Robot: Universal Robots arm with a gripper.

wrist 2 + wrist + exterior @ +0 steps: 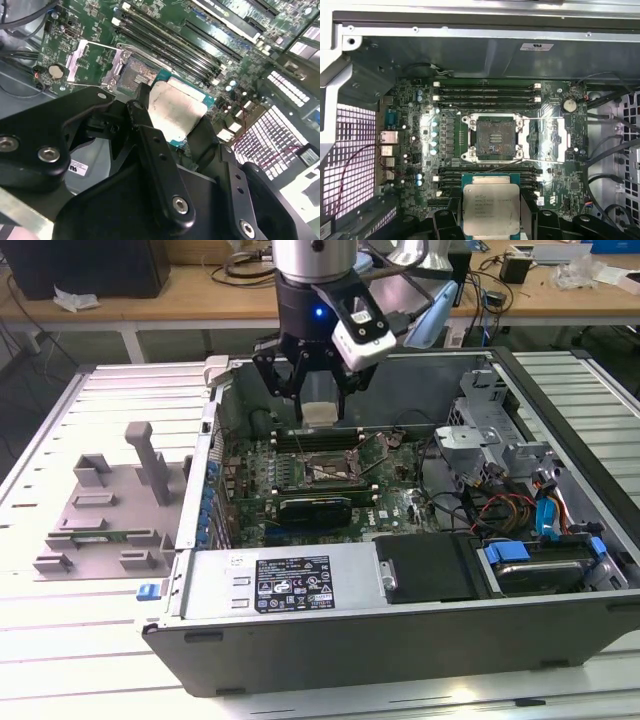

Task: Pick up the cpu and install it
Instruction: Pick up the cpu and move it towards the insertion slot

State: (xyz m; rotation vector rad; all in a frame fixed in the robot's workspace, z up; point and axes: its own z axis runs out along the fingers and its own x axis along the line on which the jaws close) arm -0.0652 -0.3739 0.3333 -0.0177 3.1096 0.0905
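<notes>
Pinching cpu (491, 207), open socket (494, 137) in first wrist view

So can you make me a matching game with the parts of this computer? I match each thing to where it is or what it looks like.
Things:
1. cpu
2. socket
3. grey tray
4. battery

Places and looks:
A. on the table, outside the computer case
B. held in the gripper
C. open and empty, on the green board
D. round and silvery

Pairs: 1-B, 2-C, 3-A, 4-D
</notes>
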